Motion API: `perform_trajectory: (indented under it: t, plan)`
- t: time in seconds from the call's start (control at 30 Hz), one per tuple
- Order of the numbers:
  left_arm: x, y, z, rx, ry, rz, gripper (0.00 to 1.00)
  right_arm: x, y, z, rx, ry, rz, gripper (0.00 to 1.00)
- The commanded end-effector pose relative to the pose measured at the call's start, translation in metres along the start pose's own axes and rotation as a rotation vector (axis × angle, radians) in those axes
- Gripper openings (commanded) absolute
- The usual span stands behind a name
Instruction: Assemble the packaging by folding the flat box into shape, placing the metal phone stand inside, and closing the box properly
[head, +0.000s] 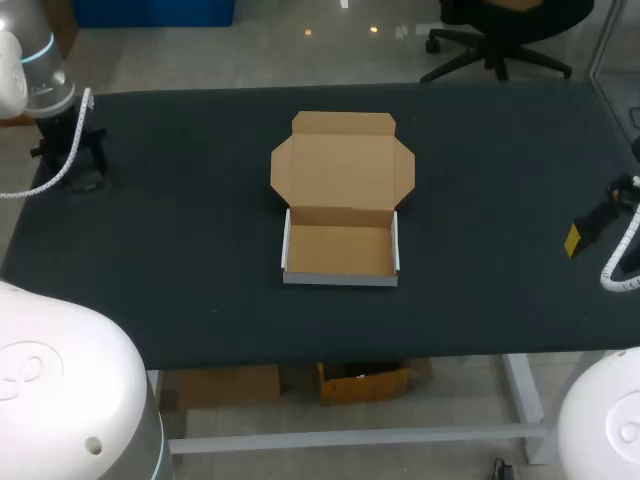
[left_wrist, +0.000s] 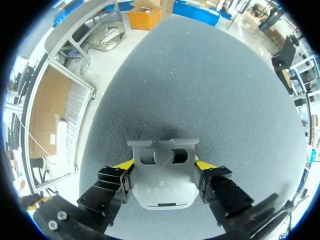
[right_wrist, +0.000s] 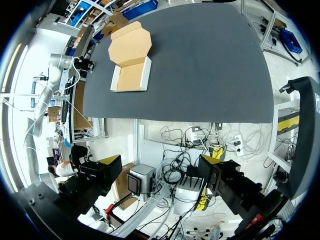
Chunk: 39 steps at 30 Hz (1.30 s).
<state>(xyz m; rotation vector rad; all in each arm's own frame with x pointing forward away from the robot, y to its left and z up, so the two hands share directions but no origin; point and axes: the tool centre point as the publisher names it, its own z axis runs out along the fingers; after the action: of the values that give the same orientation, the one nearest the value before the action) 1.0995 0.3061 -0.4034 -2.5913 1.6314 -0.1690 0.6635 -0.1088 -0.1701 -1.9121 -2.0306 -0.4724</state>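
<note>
The cardboard box stands folded into a shallow tray at the table's middle, its lid lying open and flat behind it. The tray is empty inside. In the left wrist view the grey metal phone stand rests on the table mat between my left gripper's fingers, whose yellow tips press on both its sides. In the head view that gripper is low over the table's far left part, well away from the box. My right gripper hangs at the table's right edge, open and empty; the box lies far to the left of it.
The dark table mat stretches bare on both sides of the box. The table's front edge runs close below the tray.
</note>
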Motion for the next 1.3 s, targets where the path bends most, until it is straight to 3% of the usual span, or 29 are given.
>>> perform_trajectory:
  t: [0.03,0.4,0.8,1.3]
  plan:
    - [-0.002,0.004,0.001,0.021,0.007,0.007,0.00,0.000,0.000,-0.002,0.004,0.000,0.000,1.00]
    - [-0.002,0.008,-0.006,0.060,0.004,0.057,0.00,0.000,0.000,-0.002,0.004,0.000,0.000,1.00]
    - [0.001,0.008,-0.018,0.033,-0.004,0.099,0.00,0.000,0.000,-0.002,0.004,0.000,0.000,1.00]
    - [0.019,0.028,-0.035,0.056,-0.006,0.221,0.00,0.000,0.000,-0.002,0.004,0.000,0.000,1.00]
